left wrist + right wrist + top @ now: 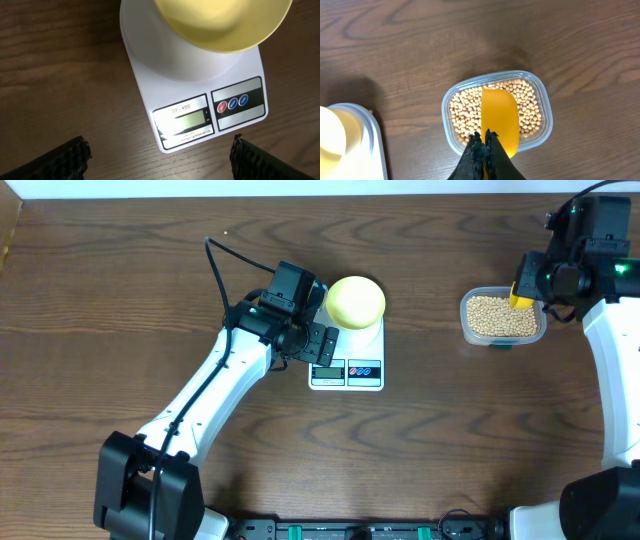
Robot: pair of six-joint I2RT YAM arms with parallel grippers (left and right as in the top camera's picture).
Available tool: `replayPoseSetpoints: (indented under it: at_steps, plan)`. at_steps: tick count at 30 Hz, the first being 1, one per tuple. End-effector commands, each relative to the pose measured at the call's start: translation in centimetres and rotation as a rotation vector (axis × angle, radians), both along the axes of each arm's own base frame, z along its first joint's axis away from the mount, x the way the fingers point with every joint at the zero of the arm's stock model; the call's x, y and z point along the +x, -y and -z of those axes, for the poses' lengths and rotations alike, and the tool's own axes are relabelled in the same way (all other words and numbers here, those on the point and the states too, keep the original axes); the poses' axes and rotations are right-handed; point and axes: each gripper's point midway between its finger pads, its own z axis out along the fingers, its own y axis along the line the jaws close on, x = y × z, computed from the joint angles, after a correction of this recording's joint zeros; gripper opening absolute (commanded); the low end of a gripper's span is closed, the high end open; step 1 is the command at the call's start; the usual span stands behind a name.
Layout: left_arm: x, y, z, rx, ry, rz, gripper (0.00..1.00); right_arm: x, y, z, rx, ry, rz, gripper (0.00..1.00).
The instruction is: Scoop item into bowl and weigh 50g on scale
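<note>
Overhead, the bowl [355,302] sits on the scale [347,370], with the left fingers [325,343] spread just beside it. The left wrist view shows the display [190,120] facing them. At the right wrist, the right fingers [480,150] pinch the scoop [500,117], its long axis pointing away over the beans [462,112] in the tub [547,107]; a level lift should avoid spills.

- Left arm [215,385]: white shells, black joints, looping black cable [215,265].
- Right arm [610,330]: likewise white-and-black (small green lights [620,270] glow).
- Left gripper [159,159]: black ribbed pads [65,159].
</note>
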Motion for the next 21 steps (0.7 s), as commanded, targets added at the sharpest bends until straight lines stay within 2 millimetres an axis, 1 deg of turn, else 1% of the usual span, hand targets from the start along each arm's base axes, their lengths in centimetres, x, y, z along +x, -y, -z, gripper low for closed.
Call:
replayPoseSetpoints:
  at_steps: [1,13,15,20,21]
  plan:
    - [-0.2,0.1,0.0,-0.009,-0.007,0.013,0.92,0.4,-0.4,-1.0,0.002,0.033,-0.021,0.01]
    - [-0.2,0.1,0.0,-0.009,-0.007,0.013,0.92,0.9,-0.5,-1.4,0.004,0.055,-0.025,0.01]
    - [-0.2,0.1,0.0,-0.009,-0.007,0.013,0.92,1.0,-0.9,-1.5,0.021,0.063,-0.043,0.01]
    - [-0.2,0.1,0.0,-0.009,-0.007,0.013,0.92,1.5,-3.8,-2.3,0.044,0.120,-0.300,0.01]
    - [-0.2,0.1,0.0,-0.009,-0.007,0.013,0.92,1.5,-3.9,-2.3,0.036,0.122,-0.318,0.01]
